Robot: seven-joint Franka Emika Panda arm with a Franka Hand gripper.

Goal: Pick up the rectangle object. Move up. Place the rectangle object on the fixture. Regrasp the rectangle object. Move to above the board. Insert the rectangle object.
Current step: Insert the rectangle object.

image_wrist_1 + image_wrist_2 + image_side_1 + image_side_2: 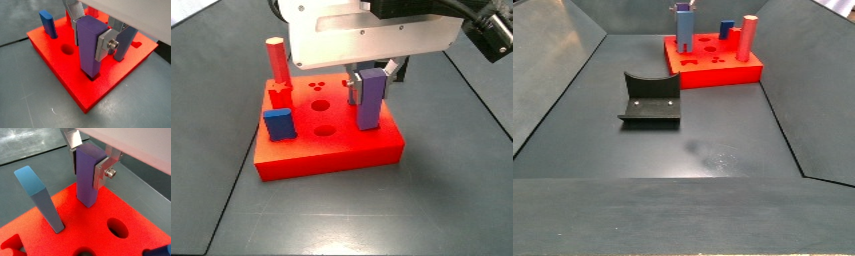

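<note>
Insertion step: gripper [93, 31] above the board [100, 85], fingers clamped on the rectangle object [91, 47], whose lower end appears at the mouth of its hole, not yet seated; next, lower it in

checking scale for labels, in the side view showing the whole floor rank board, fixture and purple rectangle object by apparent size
1. board, though it sits farthest from the camera.
2. fixture, nearer, so somewhat flattered.
3. rectangle object, upright at its hole in the board; the gripper is at its top, barely in view.
</note>
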